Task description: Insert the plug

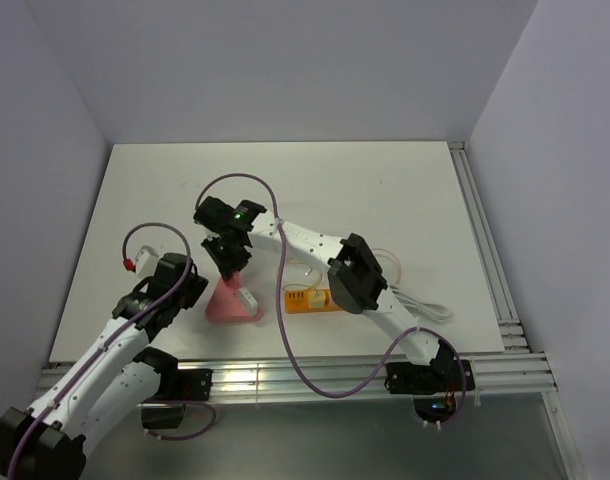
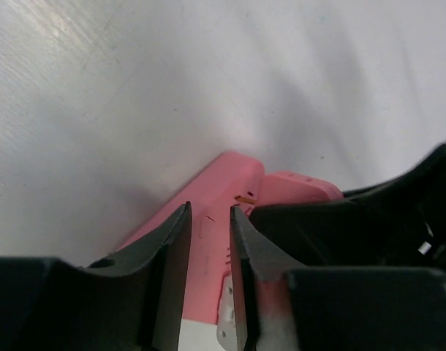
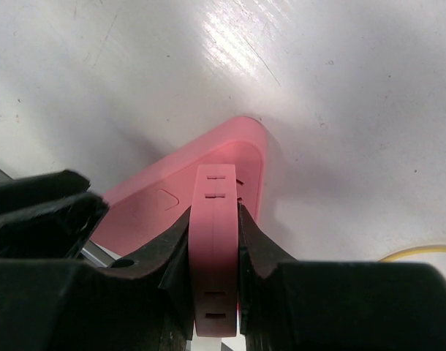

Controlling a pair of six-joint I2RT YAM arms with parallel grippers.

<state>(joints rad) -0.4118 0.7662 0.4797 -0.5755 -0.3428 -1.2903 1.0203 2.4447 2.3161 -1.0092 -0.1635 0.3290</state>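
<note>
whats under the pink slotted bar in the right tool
Under the pink slotted bar lies a flat pink piece with a rounded corner, on the table. The right tool covers its near end.

No lettering can be read. The yellow-orange box [image 1: 318, 300], lower centre of the top view, carries dark marks too small to make out. The flat pink piece shows only an embossed shield-shaped outline.
</note>
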